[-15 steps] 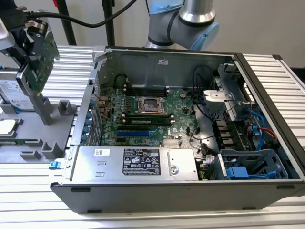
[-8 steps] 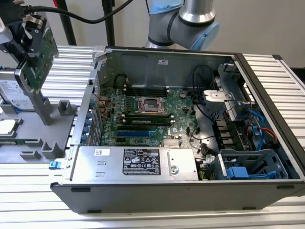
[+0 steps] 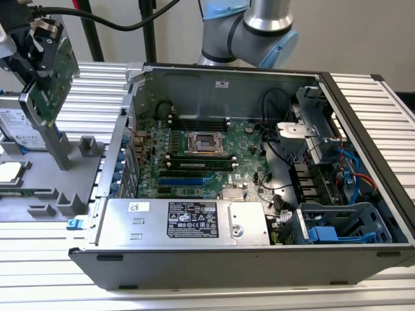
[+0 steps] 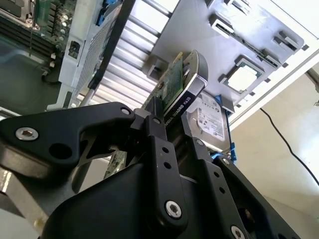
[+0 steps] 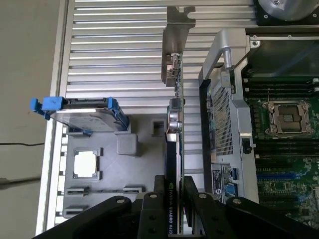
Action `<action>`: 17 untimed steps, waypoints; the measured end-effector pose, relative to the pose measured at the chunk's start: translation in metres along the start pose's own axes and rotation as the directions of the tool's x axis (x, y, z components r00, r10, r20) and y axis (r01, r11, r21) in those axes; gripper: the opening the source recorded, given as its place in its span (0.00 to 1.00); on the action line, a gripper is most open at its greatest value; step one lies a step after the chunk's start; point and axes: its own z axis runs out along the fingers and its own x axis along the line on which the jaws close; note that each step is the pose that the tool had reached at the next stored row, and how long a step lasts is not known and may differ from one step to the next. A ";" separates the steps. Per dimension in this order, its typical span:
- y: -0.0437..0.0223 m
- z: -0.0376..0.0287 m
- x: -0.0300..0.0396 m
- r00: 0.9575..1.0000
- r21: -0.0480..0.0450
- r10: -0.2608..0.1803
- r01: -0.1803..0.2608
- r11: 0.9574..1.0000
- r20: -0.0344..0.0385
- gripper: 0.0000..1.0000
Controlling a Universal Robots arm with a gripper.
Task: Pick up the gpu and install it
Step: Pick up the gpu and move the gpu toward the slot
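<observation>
exterior view: a ribbed metal table [image 3: 369, 97] carries an open computer case [image 3: 194, 265], its green motherboard [image 3: 194, 162] bare inside. just beside the case, on the exterior view's left, sits a grey parts tray [image 3: 39, 188] with a hard drive [image 3: 18, 128] propped in it. the gpu [image 3: 58, 65] hangs above that tray, outside the case, silver bracket at its far end. the claw [image 3: 32, 42] is clamped on the card's upper edge; in the first wrist view its fingers [image 5: 149, 209] pinch the card from both faces.
</observation>
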 end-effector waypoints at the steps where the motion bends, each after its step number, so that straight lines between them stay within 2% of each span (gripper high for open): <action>1: 0.0000 0.0000 0.0000 1.000 0.000 0.000 0.000 1.000 0.000 0.00; 5: 0.0001 -0.0001 -0.0024 1.000 0.000 0.000 0.000 1.000 0.000 0.00; 17: 0.0006 0.0002 -0.0216 1.000 0.000 0.000 0.000 1.000 -0.001 0.00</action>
